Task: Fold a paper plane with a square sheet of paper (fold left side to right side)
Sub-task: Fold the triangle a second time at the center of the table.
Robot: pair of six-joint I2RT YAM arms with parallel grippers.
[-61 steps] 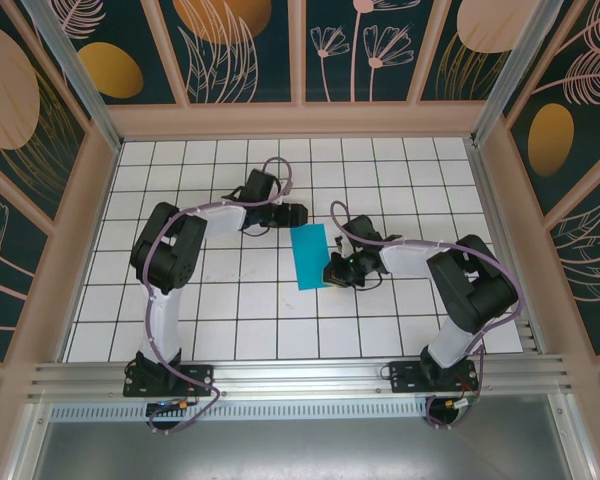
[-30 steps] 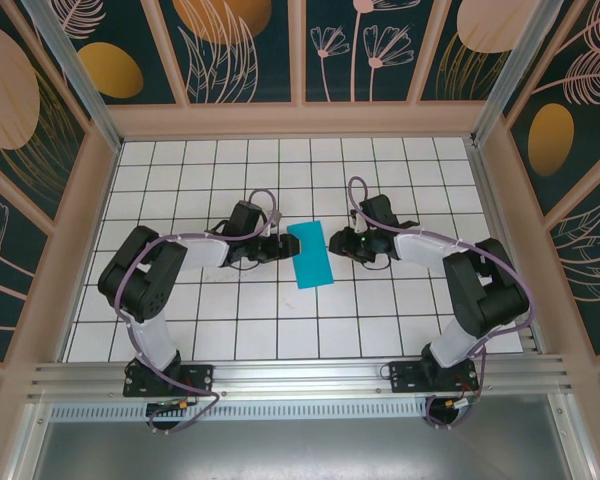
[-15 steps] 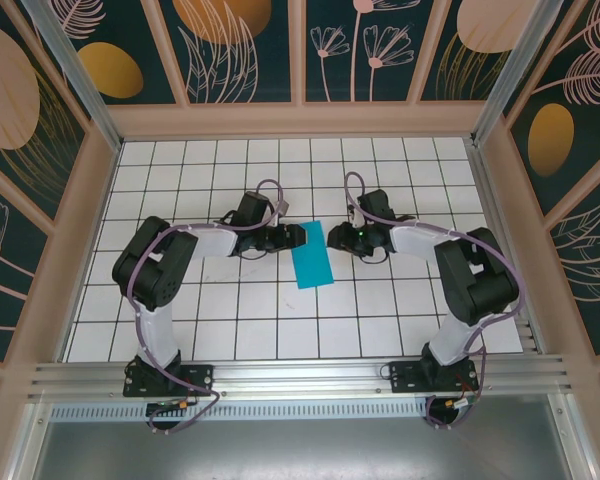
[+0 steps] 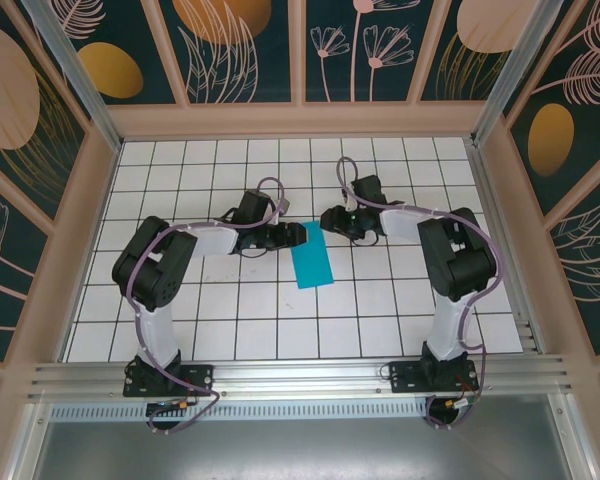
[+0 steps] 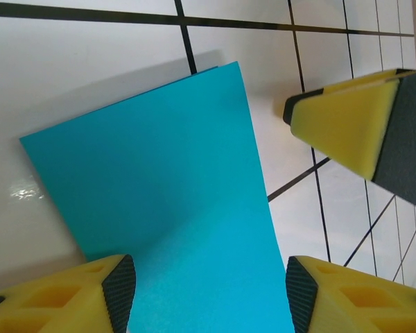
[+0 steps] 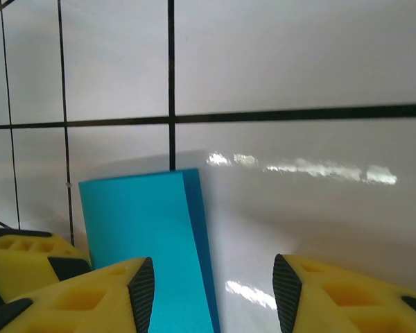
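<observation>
Left fingers [image 5: 69, 295] flanking folded teal paper [image 5: 159, 187]

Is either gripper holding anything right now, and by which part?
Nothing is held. The left gripper and right gripper both have open jaws; the teal paper lies free.

Square sheet of paper [image 4: 311, 262]: thin teal paper, matt, smooth, slight sheen. Table [image 4: 230, 310] under sheet: white tiles, v. glossy, glare spots. Left gripper [image 5: 208, 291] fingers [image 5: 62, 295] on sheet's edge: yellow matt plastic, dark inner faces. Rail [image 4: 300, 375] nearside of sheet: ribbed bare metal.
</observation>
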